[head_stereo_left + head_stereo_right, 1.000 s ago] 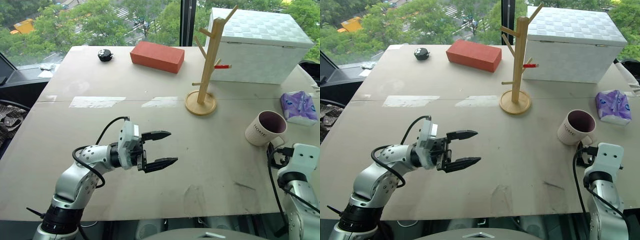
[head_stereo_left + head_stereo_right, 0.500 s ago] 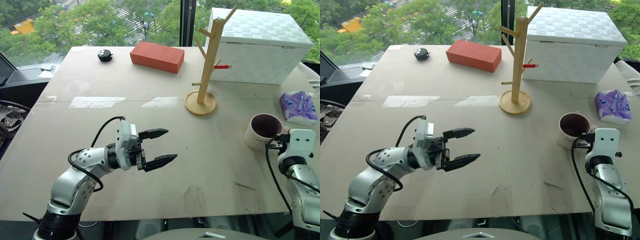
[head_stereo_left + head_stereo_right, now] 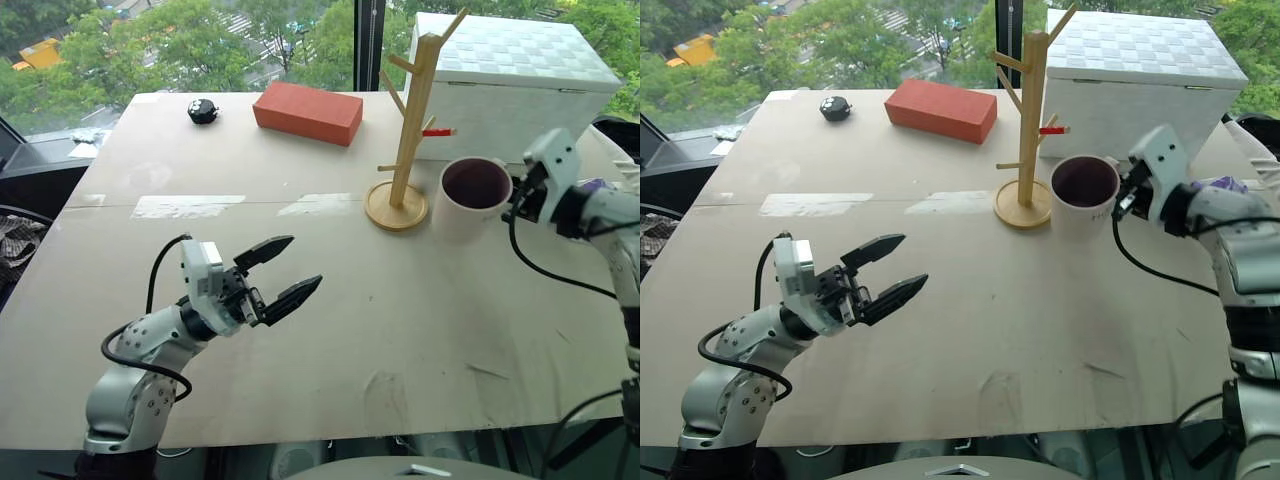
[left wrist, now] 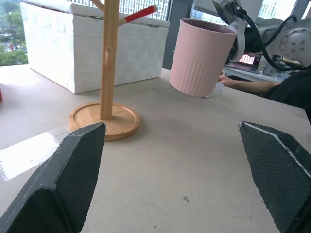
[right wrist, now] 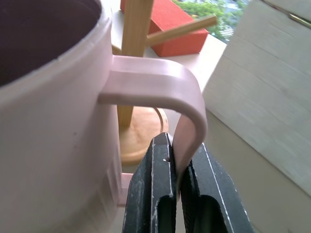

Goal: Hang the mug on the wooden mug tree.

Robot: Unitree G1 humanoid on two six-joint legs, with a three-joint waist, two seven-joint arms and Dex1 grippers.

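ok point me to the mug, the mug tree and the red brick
mug (image 3: 470, 205): left eye view, on its outer wall
mug tree (image 3: 415, 110): left eye view, on the pole
red brick (image 3: 306, 112): left eye view, on its top face

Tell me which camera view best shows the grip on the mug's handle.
The right wrist view: the right gripper is shut on the handle of the mug, one finger inside the loop, one outside. The eye views show the mug lifted beside the wooden mug tree, the fingers small at the mug's right side. The left wrist view shows the mug's side, handle hidden.
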